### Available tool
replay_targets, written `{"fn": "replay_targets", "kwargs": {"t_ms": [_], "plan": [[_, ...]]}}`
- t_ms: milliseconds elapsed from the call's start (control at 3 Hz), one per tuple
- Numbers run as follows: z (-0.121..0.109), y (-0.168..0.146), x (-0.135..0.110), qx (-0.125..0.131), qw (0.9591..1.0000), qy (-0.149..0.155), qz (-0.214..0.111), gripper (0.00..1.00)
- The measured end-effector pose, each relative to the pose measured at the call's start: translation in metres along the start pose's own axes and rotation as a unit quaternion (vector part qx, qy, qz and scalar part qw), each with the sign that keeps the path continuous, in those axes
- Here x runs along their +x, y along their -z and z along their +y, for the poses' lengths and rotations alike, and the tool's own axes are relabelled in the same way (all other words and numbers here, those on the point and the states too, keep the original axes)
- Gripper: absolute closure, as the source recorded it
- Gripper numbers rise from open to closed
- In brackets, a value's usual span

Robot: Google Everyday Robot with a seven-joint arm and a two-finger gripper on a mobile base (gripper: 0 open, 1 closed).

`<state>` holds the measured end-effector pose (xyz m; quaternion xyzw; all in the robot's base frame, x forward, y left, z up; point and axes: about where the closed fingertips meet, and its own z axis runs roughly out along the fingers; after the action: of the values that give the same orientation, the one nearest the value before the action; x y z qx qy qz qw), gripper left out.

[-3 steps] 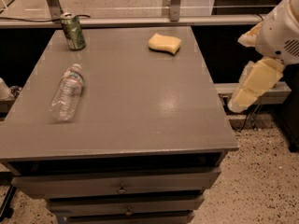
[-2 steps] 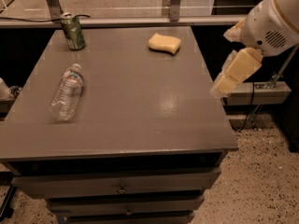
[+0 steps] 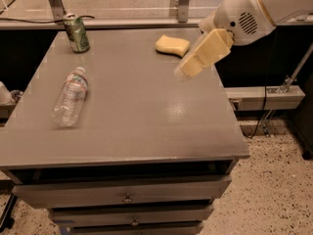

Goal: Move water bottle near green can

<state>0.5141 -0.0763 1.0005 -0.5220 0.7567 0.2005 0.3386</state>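
On the table (image 3: 146, 131), one water bottle (image 3: 71, 98), one green can (image 3: 77, 33); jaws above it, open and empty.

White arm (image 3: 254, 6) with round grille, cream tool (image 3: 186, 70) above table (image 3: 146, 111)

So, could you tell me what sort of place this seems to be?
Probably a lab or workshop: a grey drawer cabinet serves as the table, on a speckled floor with a cable trailing nearby. The gripper hovers above its top near the yellow sponge.
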Motion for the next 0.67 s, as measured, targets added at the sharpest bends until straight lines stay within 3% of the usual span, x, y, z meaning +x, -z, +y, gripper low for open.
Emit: {"fn": "replay_targets", "kwargs": {"t_ms": [333, 667], "plan": [[0.0, 0.0, 0.0, 0.0, 1.0, 0.0, 0.0, 0.0], [-0.001, -0.01, 0.0, 0.01, 0.9996, -0.021, -0.018, 0.0]]}}
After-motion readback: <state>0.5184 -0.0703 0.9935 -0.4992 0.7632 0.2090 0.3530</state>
